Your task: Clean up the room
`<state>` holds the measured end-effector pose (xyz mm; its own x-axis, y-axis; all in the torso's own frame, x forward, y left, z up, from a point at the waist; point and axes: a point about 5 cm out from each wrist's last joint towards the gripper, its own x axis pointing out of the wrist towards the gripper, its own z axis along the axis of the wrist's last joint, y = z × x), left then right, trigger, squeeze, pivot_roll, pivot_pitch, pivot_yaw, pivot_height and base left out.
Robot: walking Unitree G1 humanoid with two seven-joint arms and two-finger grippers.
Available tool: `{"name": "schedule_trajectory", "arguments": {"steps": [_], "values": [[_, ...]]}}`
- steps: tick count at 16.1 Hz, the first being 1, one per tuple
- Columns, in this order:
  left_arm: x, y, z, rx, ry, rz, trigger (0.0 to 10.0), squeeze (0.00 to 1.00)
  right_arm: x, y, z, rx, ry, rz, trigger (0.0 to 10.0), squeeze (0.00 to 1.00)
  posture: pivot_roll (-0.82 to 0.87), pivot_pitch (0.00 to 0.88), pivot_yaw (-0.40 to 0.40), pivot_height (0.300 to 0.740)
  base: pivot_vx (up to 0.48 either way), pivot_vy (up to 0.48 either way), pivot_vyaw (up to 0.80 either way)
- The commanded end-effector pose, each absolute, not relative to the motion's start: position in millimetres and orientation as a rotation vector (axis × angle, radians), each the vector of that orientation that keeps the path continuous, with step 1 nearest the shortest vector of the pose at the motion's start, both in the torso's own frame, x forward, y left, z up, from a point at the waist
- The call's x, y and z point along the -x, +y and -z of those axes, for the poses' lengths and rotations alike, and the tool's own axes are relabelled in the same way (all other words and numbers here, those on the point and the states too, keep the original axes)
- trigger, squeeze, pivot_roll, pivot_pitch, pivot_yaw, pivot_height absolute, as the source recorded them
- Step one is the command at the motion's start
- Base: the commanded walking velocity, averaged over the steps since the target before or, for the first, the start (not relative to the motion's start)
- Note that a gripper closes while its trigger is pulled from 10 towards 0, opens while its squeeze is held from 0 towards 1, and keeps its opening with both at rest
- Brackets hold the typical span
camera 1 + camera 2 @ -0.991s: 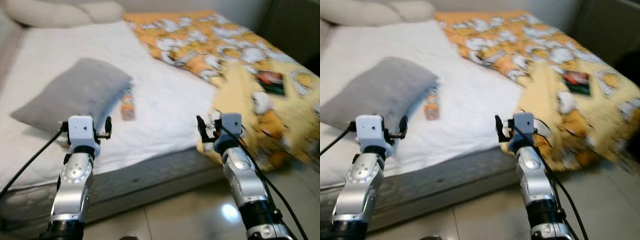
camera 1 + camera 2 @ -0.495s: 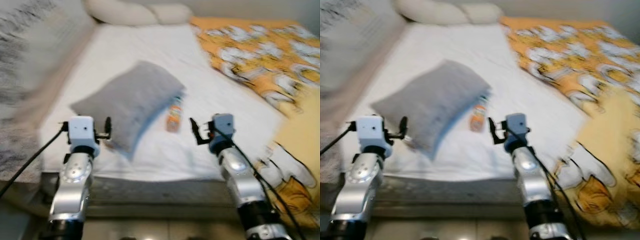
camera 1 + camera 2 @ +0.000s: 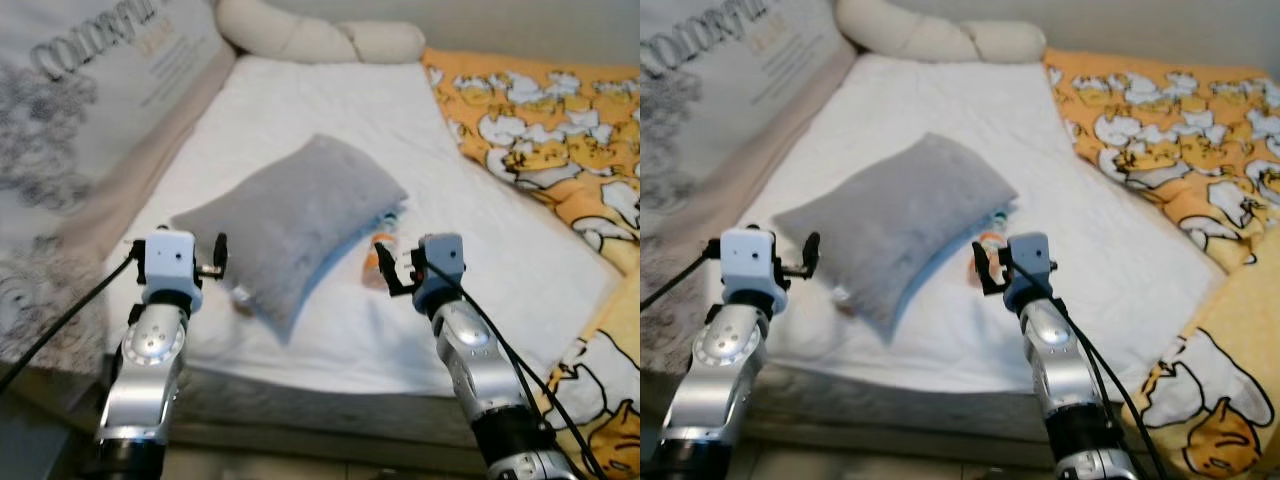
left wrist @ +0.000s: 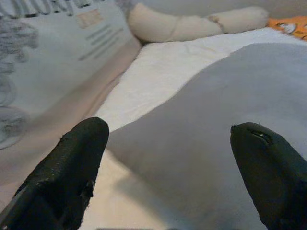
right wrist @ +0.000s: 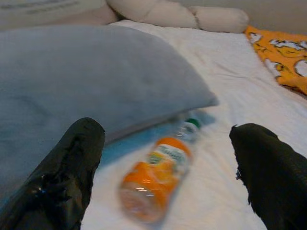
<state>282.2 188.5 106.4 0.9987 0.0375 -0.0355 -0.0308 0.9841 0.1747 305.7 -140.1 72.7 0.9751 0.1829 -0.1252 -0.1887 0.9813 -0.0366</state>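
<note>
Currently logged: orange bottle (image 5: 158, 179) lay on its side on the white sheet (image 3: 300, 110), just beyond my right gripper (image 5: 163, 191), whose fingers stood wide apart, empty. Its long axis ran away from me, green cap at the far end under the grey pillow (image 3: 290, 225) edge; my left gripper (image 4: 168, 172), also spread and empty, sat farther off to the left.

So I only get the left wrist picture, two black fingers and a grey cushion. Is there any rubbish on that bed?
Observer: Yes, an orange bottle lies on its side on the white sheet, beside the grey pillow.
Operator: Is the other arm near it?
Observer: The right gripper points at it, fingers spread wide, not touching.
Operator: Anything else on the bed?
Observer: A yellow-orange cartoon-print blanket is bunched along the robot's right side.
</note>
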Motion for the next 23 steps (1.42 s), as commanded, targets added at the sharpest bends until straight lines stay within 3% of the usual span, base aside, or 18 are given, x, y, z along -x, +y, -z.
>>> {"name": "schedule_trajectory", "arguments": {"steps": [1,8,10,14,16,17,18,23], "values": [[-284,183,-109,-0.186,0.029,-0.002,10.0,0.75,-307,-146,-74,0.050,0.118,-0.164,10.0,0.00,-0.02,0.000,-0.014,0.740,0.289,0.000,0.00],[-285,182,-110,-0.191,0.030,0.012,10.0,0.73,-308,-145,-75,0.073,0.119,-0.176,10.0,0.00,-0.02,0.000,-0.014,0.740,0.249,0.000,0.00],[-286,175,-112,-0.224,0.034,0.083,10.0,0.72,-309,-147,-75,-0.004,0.127,-0.145,10.0,0.00,-0.02,0.000,-0.014,0.740,0.000,0.000,0.00],[-278,152,-113,-0.365,0.104,0.485,10.0,0.76,-322,-152,-68,0.026,0.257,-0.103,10.0,0.00,-0.01,0.000,-0.005,0.740,0.000,0.000,0.00],[-275,148,-114,-0.383,0.147,0.587,10.0,0.75,-328,-154,-62,0.039,0.339,-0.087,10.0,0.00,-0.01,0.000,0.006,0.740,0.000,0.000,0.00],[-274,147,-116,-0.402,0.171,0.646,10.0,0.73,-334,-154,-61,0.055,0.380,-0.088,10.0,0.18,-0.01,0.000,0.015,0.740,0.000,0.000,0.00],[-272,146,-117,-0.419,0.187,0.704,10.0,0.72,-339,-155,-61,0.049,0.405,-0.088,10.0,1.00,0.00,0.000,0.019,0.740,0.000,0.000,0.00],[-266,154,-128,-0.480,0.242,0.828,10.0,0.71,-359,-154,-67,0.062,0.520,-0.089,10.0,1.00,0.02,0.000,0.029,0.740,0.000,0.000,0.00]]}}
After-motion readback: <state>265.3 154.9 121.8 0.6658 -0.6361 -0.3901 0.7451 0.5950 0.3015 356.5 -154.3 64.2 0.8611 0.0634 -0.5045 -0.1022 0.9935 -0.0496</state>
